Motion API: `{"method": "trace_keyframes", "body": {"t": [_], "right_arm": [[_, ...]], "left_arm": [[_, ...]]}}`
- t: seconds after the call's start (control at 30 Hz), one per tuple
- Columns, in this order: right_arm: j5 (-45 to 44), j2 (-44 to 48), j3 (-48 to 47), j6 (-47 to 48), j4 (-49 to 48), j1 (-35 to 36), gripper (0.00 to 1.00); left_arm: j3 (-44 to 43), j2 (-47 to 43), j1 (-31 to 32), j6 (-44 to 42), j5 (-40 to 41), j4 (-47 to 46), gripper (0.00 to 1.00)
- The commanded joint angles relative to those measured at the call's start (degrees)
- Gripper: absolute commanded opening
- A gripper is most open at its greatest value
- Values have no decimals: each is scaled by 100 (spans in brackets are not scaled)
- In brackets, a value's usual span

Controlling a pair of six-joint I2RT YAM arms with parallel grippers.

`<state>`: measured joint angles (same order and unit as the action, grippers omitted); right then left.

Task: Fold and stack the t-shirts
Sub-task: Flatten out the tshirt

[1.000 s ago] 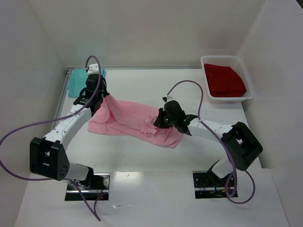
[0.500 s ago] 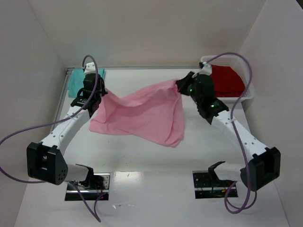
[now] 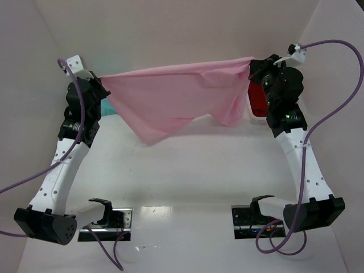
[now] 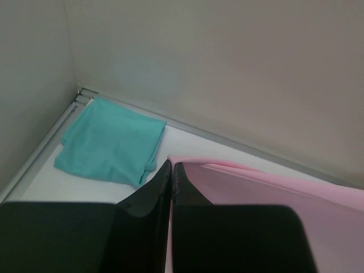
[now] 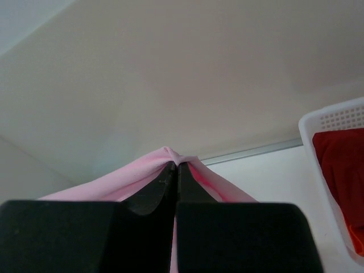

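A light pink t-shirt (image 3: 173, 94) hangs stretched in the air between both arms, well above the table. My left gripper (image 3: 101, 79) is shut on its left corner (image 4: 176, 162), and my right gripper (image 3: 252, 67) is shut on its right corner (image 5: 170, 153). The cloth's top edge is nearly straight, with loose flaps hanging down. A folded teal t-shirt (image 4: 111, 142) lies flat at the back left corner of the table; in the top view only a sliver (image 3: 107, 108) shows behind the left arm. A red t-shirt (image 5: 341, 170) lies in the white basket (image 5: 324, 122) at the back right.
White walls close the table in at the back and on both sides. The basket (image 3: 245, 111) stands behind the raised right arm, mostly hidden by it and by the pink cloth. Both arm bases (image 3: 108, 219) sit at the near edge.
Both arms have risen and spread apart, lifting the pink shirt off the table and pulling it taut. The right gripper swung from the table's middle up to the back right.
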<state>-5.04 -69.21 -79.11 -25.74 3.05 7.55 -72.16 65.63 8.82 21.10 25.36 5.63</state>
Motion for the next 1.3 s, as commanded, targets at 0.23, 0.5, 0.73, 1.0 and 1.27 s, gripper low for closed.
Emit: {"method": "trace_keyframes", "body": {"t": [0.23, 0.5, 0.73, 1.0, 1.27], "right_arm": [[-305, 408, 123, 359, -129, -175, 0], [-295, 1093, 317, 359, 72, -175, 0], [-296, 1805, 317, 420, 372, -175, 0], [-17, 717, 195, 307, 415, -175, 0], [161, 1657, 748, 139, -32, -228, 0]], "left_arm": [[-975, -296, -117, -388, 233, -299, 0], [-1370, -182, -117, -774, 285, -133, 0], [-1503, -568, -117, -906, 399, -18, 0], [-1837, -41, -117, -985, 285, 184, 0], [-1476, -806, -117, -1056, 179, 43, 0]]}}
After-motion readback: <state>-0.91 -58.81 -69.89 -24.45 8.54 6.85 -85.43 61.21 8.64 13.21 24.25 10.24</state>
